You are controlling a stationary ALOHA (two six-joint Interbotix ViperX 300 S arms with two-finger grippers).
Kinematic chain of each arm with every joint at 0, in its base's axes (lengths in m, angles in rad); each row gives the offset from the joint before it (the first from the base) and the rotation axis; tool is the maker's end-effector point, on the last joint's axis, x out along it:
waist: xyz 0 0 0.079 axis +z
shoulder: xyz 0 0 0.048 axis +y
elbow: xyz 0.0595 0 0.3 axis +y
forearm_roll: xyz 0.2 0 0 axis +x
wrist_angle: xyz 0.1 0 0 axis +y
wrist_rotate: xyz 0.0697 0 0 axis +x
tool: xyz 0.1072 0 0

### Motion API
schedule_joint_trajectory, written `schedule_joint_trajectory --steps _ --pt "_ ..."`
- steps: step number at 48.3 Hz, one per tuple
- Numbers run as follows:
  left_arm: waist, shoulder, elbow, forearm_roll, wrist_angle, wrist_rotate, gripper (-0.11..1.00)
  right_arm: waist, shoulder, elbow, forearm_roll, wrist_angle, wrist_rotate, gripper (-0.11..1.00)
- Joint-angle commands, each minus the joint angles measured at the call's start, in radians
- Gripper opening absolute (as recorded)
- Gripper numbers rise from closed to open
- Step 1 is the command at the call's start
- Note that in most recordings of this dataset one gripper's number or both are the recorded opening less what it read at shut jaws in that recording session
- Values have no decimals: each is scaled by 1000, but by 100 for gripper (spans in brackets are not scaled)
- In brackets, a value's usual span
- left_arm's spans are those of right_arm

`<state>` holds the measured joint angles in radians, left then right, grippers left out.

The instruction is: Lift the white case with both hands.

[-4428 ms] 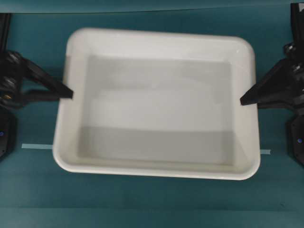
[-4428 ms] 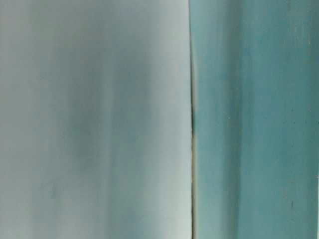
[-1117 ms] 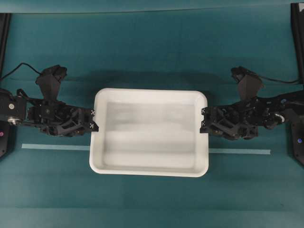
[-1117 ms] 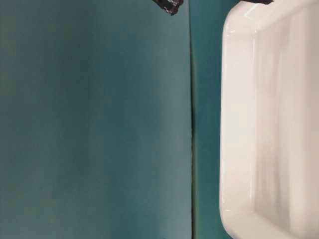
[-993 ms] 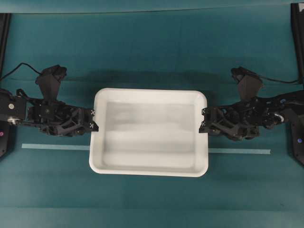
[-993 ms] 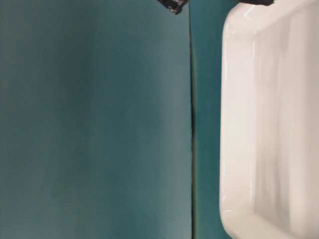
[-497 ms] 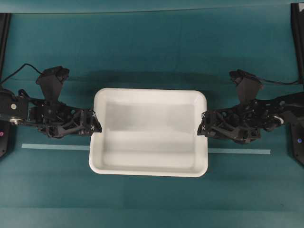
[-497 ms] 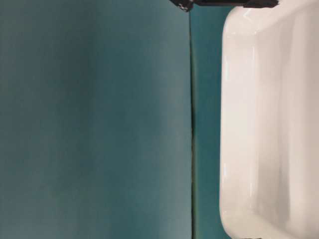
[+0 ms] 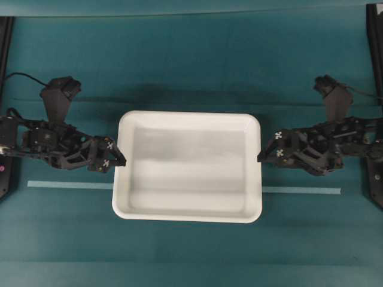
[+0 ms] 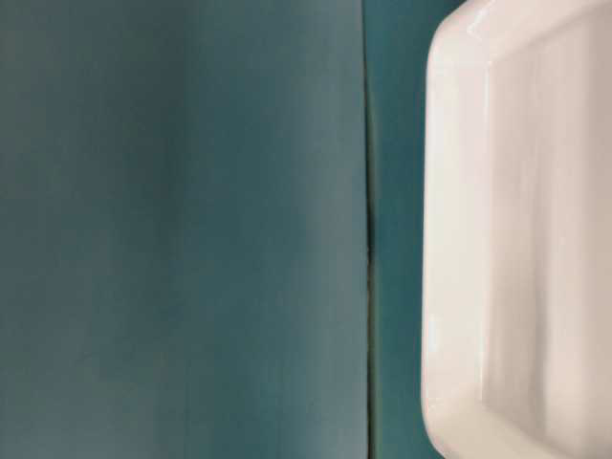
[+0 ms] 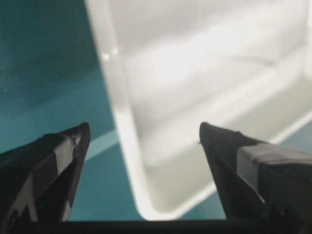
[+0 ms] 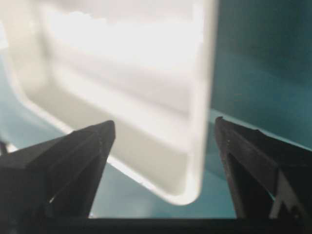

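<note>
The white case [image 9: 187,166] is seen resting flat on the teal table surface [image 9: 191,72], near the middle of the overhead view, with its long sides running left to right. Its glossy bottom is bare. A thin pale tape strip [image 9: 69,185] is laid across the table and is hidden where the case lies over it, showing again at the case's right [image 9: 301,191].

The left gripper [image 9: 121,162] is placed at the case's left short side, its fingertips just at the rim; contact cannot be told from above. In the left wrist view its two wedge-shaped fingers [image 11: 53,165] are spread wide, with the rim [image 11: 122,131] seen ahead between them and not pinched. The case is therefore released by this pincer.

The right gripper [image 9: 261,157] is set just beside the right short side, its fingertips at the rim's outer edge. In the right wrist view its fingers [image 12: 73,156] are likewise spread wide, with the case's rim [image 12: 200,112] ahead between them and nothing grasped.

In the table-level view one side of the case [image 10: 516,229], with two rounded corners and part of the inside, is shown against the teal surface.
</note>
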<state>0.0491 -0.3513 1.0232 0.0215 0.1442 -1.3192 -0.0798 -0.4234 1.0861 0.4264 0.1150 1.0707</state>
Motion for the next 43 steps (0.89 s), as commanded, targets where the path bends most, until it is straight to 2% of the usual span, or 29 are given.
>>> schedule_joint_trajectory --steps 1,13,20,35,43 --pt "-3 -41 -9 5 -3 29 95 0 -28 -12 -25 -9 -17 87" --pt "-9 -186 -8 2 -2 167 95 -3 -112 -61 -91 -2 -158 87" --pt "-12 -233 -9 5 -2 216 95 -11 -127 -71 -94 -2 -232 87" --pt "-23 -298 -8 6 -2 225 95 -12 -141 -104 -103 -38 -348 87" --pt "-21 -334 -18 8 -2 330 95 -12 -161 -117 -103 -67 -442 87"
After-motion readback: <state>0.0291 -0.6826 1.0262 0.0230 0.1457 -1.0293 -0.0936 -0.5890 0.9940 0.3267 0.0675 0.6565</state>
